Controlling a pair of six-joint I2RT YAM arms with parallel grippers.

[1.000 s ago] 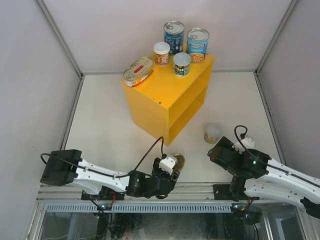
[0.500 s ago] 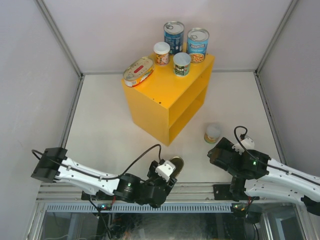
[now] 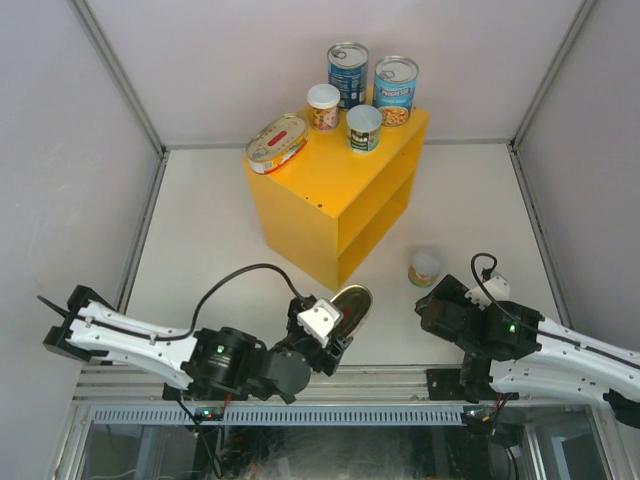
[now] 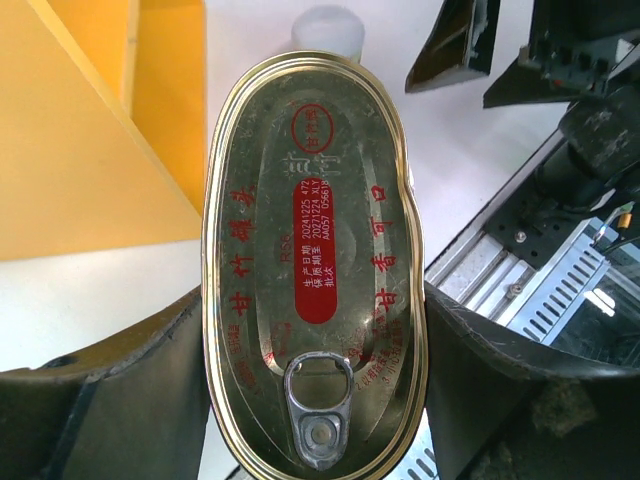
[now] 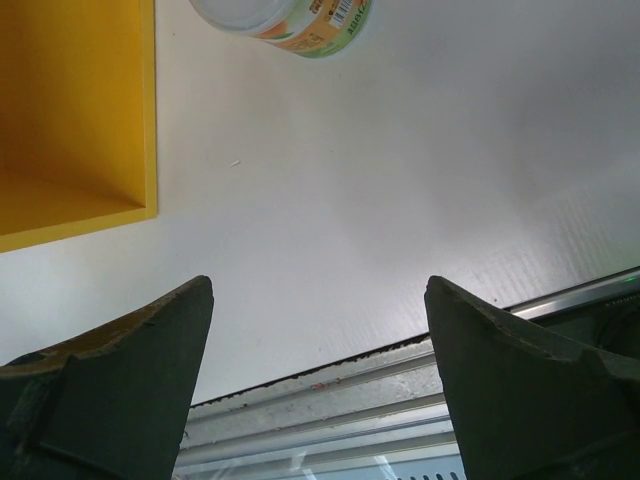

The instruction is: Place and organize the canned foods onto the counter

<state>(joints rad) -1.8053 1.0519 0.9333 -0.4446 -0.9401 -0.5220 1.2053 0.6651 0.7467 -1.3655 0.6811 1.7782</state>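
Observation:
My left gripper (image 3: 335,322) is shut on a flat oval tin (image 3: 350,303), held above the table near the front of the yellow counter (image 3: 330,200). In the left wrist view the tin (image 4: 315,270) fills the space between my fingers (image 4: 110,390), pull-tab lid facing the camera. On the counter top stand two tall blue cans (image 3: 348,72) (image 3: 396,88), two small pale-lidded cans (image 3: 323,106) (image 3: 364,127) and an oval tin (image 3: 276,142). A third small can (image 3: 425,268) stands on the table, also in the right wrist view (image 5: 285,22). My right gripper (image 3: 432,305) is open and empty just near of it.
Grey walls enclose the white table on three sides. A metal rail (image 3: 380,385) runs along the near edge by the arm bases. The counter's open shelf (image 3: 375,215) faces right and toward me; its corner shows in the right wrist view (image 5: 75,120).
My left arm has lifted the oval tin and swung it a little up, toward the counter's front. The right arm has hardly moved.

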